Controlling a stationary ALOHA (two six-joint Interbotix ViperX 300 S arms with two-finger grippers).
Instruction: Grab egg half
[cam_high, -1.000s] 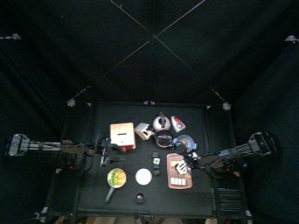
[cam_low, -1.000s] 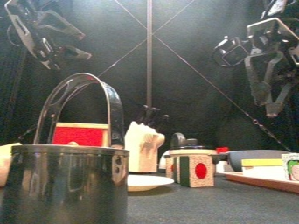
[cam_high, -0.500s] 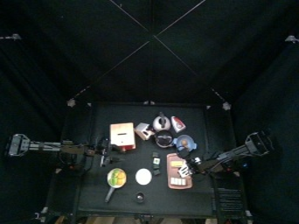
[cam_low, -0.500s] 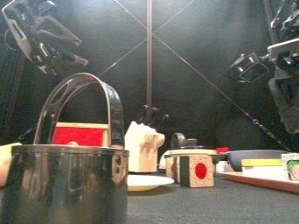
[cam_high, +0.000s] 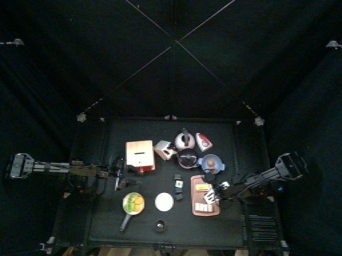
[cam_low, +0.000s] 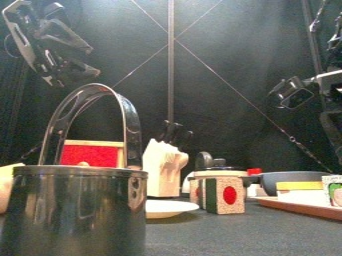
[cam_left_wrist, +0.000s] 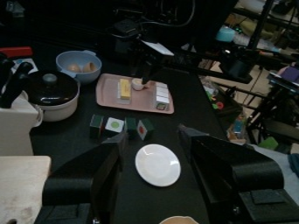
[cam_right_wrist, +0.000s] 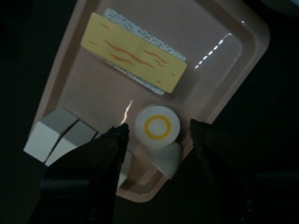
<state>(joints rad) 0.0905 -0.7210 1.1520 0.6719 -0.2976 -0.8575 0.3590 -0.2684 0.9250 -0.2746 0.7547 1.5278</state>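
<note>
Black-curtained table (cam_high: 147, 215), no readable labels anywhere. Right gripper (cam_right_wrist: 156, 147), fingers spread wide, hangs over the egg half (cam_right_wrist: 155, 126) on the pink tray (cam_right_wrist: 233, 52). Left gripper (cam_left_wrist: 156, 150) spread too, at 9 o'clock.

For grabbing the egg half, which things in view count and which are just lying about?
Belongs to the job:
egg half
pink tray it lies on
right gripper, fingers open

Lying about:
yellow-topped toy sushi
white plate
blue bowl
metal bucket

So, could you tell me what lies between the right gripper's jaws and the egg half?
Nothing: in the right wrist view the open right gripper hangs right above the egg half on the pink tray.
</note>
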